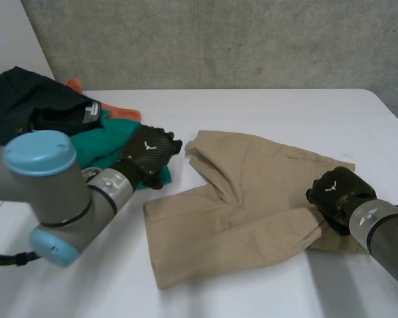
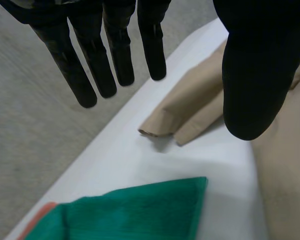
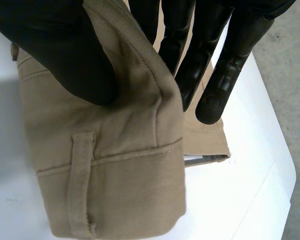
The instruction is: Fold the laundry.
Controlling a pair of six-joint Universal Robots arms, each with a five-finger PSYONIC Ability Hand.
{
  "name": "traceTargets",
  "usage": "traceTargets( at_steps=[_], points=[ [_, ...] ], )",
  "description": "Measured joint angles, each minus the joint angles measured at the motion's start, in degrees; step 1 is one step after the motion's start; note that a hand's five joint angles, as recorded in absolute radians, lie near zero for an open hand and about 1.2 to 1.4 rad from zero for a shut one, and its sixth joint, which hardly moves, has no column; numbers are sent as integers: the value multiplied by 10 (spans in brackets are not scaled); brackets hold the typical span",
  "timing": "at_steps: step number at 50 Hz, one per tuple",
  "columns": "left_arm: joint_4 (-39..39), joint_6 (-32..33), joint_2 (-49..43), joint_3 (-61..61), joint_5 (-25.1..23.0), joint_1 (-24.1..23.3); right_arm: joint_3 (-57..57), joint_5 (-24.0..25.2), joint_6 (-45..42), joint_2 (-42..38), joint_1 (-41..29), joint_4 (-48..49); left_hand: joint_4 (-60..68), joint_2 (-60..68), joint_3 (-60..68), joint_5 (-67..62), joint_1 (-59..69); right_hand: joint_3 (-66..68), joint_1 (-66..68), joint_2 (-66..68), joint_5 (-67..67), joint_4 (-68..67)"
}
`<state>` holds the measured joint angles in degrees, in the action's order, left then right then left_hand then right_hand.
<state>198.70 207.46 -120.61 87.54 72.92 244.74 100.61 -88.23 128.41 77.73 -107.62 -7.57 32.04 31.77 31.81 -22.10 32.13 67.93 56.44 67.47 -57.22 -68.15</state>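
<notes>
Right hand (image 3: 50,47) pinches khaki shorts (image 3: 125,170); label (image 1: 91,111) on dark garment (image 1: 26,99) seems illegible.

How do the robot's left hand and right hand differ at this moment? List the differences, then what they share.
The left hand has straight, spread fingers and holds nothing; the right hand pinches the tan shorts between thumb and fingers. The left hand is near the green cloth; the right hand is at the shorts' waistband. Both hands are black.
</notes>
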Motion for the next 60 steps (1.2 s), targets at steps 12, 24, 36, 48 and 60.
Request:
traceTargets(
  at_steps=[12, 24, 36, 48, 60],
  points=[
    [2, -37, -160, -146, -75, 9, 0, 1, 44, -2, 0, 7, 70, 72, 71, -67, 69, 0, 0, 0, 0, 0],
    [5, -63, -239, -255, -86, -4, 14, -1, 64, -17, -4, 17, 83, 85, 84, -79, 82, 0, 0, 0, 0, 0],
    [-6, -63, -297, -340, -90, -19, 18, -1, 63, -18, -5, 18, 174, 177, 175, -168, 172, 0, 0, 0, 0, 0],
    [-55, -55, -330, -407, -86, -30, 20, 0, 63, -18, -2, 18, 176, 183, 178, -171, 173, 0, 0, 0, 0, 0],
    [-100, -14, -366, -474, -75, -40, 20, 0, 63, -18, -2, 18, 176, 182, 178, -171, 173, 0, 0, 0, 0, 0]
  ],
)
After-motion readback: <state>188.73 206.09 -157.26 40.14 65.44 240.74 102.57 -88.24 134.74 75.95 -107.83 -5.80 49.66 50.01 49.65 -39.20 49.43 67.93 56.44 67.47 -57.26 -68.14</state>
